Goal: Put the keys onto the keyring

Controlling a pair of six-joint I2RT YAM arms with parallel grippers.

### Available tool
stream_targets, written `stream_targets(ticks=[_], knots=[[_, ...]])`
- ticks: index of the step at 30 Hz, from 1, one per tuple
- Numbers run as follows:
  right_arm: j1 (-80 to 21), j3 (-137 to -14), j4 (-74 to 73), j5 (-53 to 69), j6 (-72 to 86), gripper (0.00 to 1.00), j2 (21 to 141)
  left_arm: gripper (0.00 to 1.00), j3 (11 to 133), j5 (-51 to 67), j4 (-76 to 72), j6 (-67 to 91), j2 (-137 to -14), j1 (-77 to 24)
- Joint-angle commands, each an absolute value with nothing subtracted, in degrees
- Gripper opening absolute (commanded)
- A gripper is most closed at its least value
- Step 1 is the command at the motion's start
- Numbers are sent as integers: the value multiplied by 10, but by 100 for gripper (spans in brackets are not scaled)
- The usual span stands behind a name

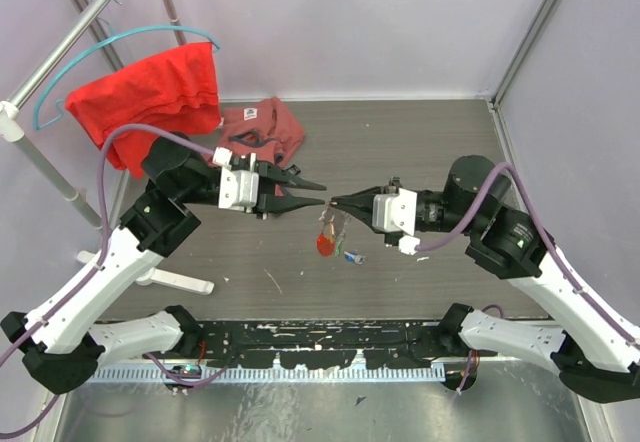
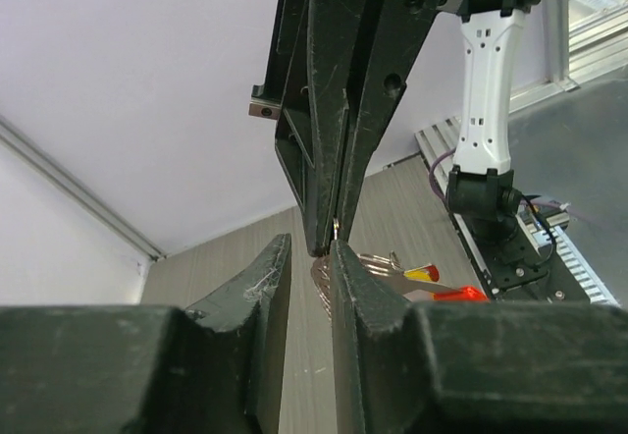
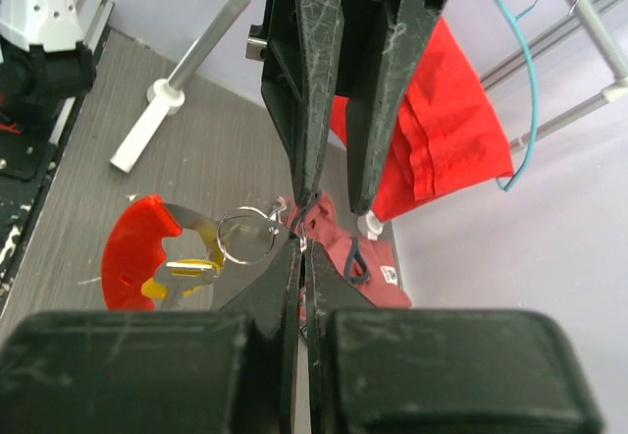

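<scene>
Tip to tip above mid-table (image 1: pixel 430 152): left gripper (image 1: pixel 320 193) on the left, right gripper (image 1: pixel 336 200) on the right. At the right gripper's tips, on the near side, the keyring (image 1: pixel 327 244), with keys (image 1: pixel 350 256). Behind the left gripper, on the table, a crumpled shirt (image 1: pixel 262 127). Farther back at left, another garment (image 1: pixel 160 97) on a hanger (image 1: pixel 120 40) on a clothes rack (image 1: pixel 40 159).
</scene>
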State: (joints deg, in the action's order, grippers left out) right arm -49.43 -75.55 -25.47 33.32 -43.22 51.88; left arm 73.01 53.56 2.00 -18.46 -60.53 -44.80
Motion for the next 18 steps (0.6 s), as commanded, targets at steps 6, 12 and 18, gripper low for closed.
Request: stream_targets(ticks=[6,12,18], knots=[[-496,-776,-290,297,-460,1,543,29,736,498,95,-232,-622,-457],[-496,-770,-292,283,-459,1,542,26,730,490,133,-256,-618,-458],[-496,-769,-293,280,-453,1,545,26,724,468,166,-280,-615,-464]])
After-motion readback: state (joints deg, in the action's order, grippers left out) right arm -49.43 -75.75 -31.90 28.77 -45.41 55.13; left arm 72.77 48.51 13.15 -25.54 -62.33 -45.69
